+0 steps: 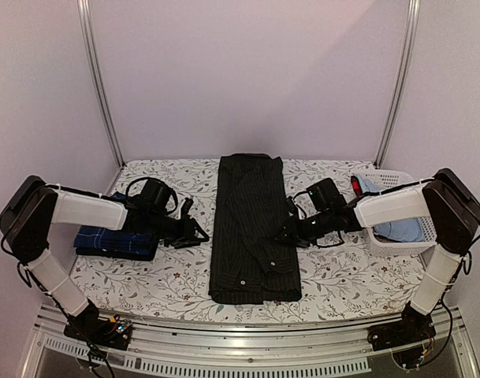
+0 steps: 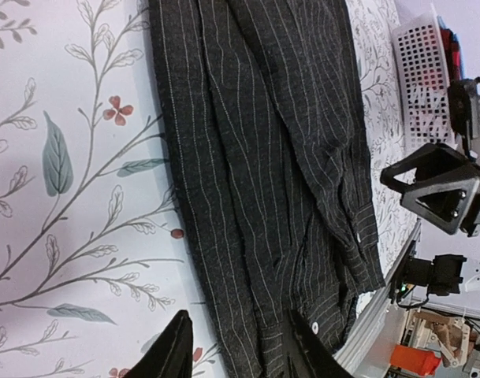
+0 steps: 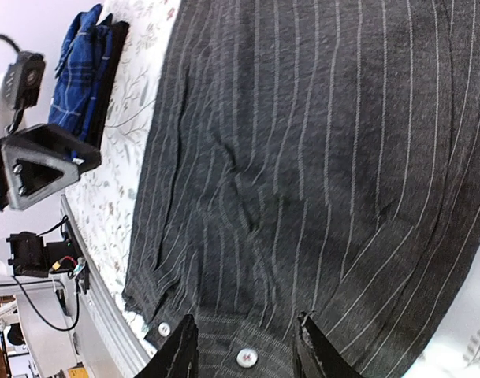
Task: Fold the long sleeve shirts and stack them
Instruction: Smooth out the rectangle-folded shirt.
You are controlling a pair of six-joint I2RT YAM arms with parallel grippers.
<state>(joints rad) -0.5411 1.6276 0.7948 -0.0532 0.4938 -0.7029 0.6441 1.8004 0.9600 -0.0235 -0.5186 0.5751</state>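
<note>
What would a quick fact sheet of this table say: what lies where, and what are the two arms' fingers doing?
Black pinstriped shirt: folded into a long strip, mid-table
Navy checked shirt: folded, at the left, partly under the left arm
White basket: at the right, blue cloth inside
Left fingers: apart, beside the strip's left edge, holding nothing
Right fingers: apart, at the strip's right edge, holding nothing
Stacked: not yet

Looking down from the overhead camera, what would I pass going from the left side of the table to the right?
A folded navy blue checked shirt → left hand → black pinstriped shirt, laid out long → right hand → white basket holding a light blue cloth.
</note>
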